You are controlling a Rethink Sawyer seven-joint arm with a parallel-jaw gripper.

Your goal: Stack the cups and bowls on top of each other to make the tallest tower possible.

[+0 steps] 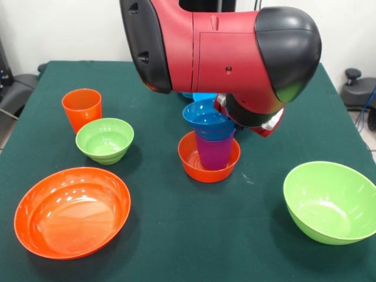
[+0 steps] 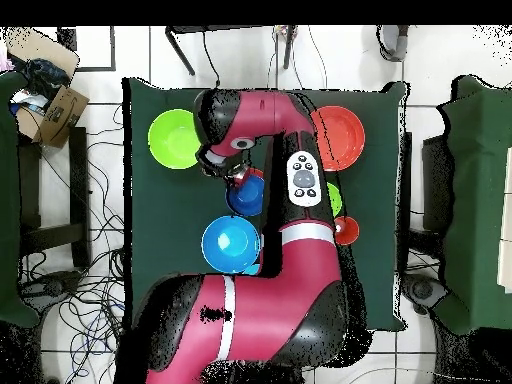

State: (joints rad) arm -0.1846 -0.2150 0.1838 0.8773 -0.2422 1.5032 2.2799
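glossy blue bowl (image 1: 207,119) tilted atop purple cup (image 1: 214,151) in orange bowl (image 1: 208,157); pincer state hidden, cannot tell

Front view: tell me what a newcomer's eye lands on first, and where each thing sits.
The red and black arm fills the top, hanging right over the tower at mid-table: a small orange bowl holding a purple cup with a blue bowl on top. A large orange bowl sits near left and a large green bowl near right, with an orange cup and a small green bowl further back on the left.
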